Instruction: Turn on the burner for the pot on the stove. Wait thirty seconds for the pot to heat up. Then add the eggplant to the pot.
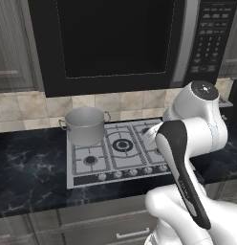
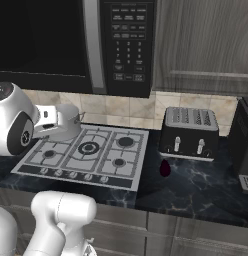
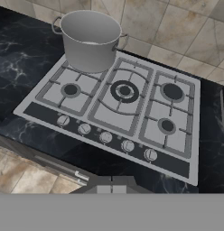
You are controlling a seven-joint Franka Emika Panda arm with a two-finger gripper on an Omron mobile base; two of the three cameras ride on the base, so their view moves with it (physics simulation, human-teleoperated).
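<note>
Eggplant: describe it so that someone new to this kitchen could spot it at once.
Start at the stove under the microwave, then move right onto the dark marble counter. In front of the black toaster sits the eggplant, a small dark maroon oval, the only small loose item there.

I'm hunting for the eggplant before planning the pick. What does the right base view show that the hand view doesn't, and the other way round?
Right base view alone: the eggplant on the dark counter, right of the stove and in front of a black toaster, plus the microwave overhead.
Hand view alone: the pot's open top seen from above and a strip of tan floor at the lower left.
Both: the pot on the stove's rear left burner, the four uncovered burners, and the front row of knobs.
</note>
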